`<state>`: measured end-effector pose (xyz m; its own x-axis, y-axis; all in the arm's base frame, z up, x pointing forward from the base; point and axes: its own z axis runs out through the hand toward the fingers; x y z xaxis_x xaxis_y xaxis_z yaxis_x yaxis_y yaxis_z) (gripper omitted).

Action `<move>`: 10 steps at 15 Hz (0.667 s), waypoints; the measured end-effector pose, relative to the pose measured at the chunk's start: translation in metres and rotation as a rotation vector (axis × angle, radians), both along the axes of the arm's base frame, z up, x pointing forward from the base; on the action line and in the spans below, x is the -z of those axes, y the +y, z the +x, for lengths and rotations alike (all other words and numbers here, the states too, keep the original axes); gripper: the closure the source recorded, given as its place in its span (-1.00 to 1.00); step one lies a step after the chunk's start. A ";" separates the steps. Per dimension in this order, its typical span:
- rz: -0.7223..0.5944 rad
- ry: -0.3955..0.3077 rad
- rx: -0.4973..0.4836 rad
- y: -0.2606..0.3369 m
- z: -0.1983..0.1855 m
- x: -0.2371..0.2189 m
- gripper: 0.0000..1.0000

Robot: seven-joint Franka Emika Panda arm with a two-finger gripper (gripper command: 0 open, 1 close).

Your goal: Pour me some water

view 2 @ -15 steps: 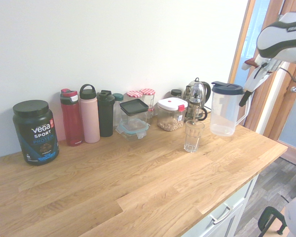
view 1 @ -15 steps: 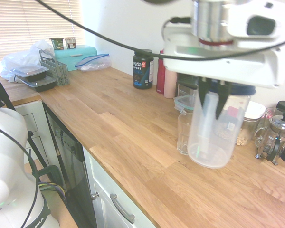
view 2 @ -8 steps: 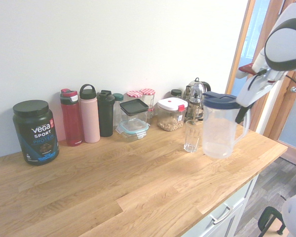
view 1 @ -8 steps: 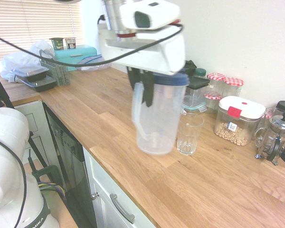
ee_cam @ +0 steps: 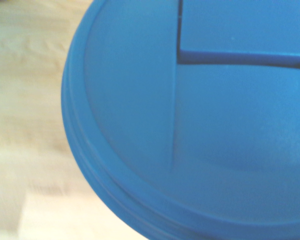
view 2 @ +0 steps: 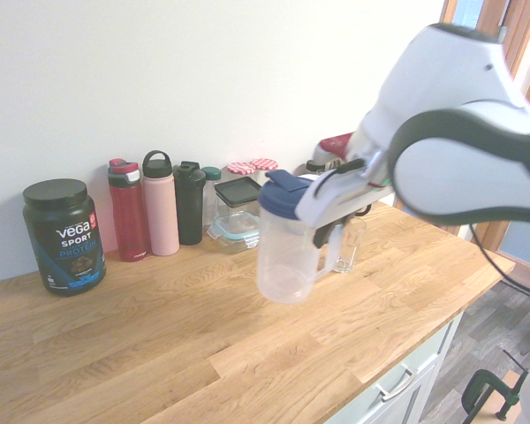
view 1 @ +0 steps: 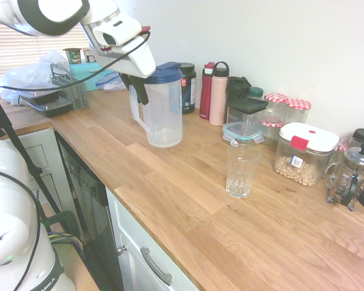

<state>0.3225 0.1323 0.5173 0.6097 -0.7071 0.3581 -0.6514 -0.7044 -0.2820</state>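
So the robot's two-fingered black tool (view 1: 137,91) is clamped on the handle of a tall translucent plastic pitcher with a dark blue lid (view 1: 164,109). The pitcher is pretty much upright, with the tool at the handle side, up near the lid. I can't tell from these angles if its base is touching the light wooden butcher-block counter (view 1: 188,236) or hanging just above it. The wrist view is basically all blue lid, with a blurry bit of wood next to it.

The empty-looking clear glass tumbler (view 1: 241,173) is standing upright on the counter, apart from the pitcher. In the first exterior view it's to the right of the pitcher and closer to the camera. The second exterior view has it partly hidden behind the pitcher's handle.

Along the wall there's a whole lineup: a black protein powder tub (view 2: 64,237), a red plastic bottle (view 2: 129,212), a pink bottle with a black loop cap (view 2: 161,205) and a black shaker bottle (view 2: 190,205). Near those are a clear food container with a black lid (view 1: 247,115), some glass jars with red checkered lids (view 1: 296,109), a clear tub of something beige and lumpy with a white lid (view 1: 303,154), and a glass and metal French press (view 1: 352,176).
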 end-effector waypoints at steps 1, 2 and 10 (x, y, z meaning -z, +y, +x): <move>0.013 0.003 0.008 0.016 0.014 0.008 1.00; 0.028 0.003 0.020 0.032 0.028 0.013 1.00; 0.034 -0.008 0.121 0.117 0.043 0.047 1.00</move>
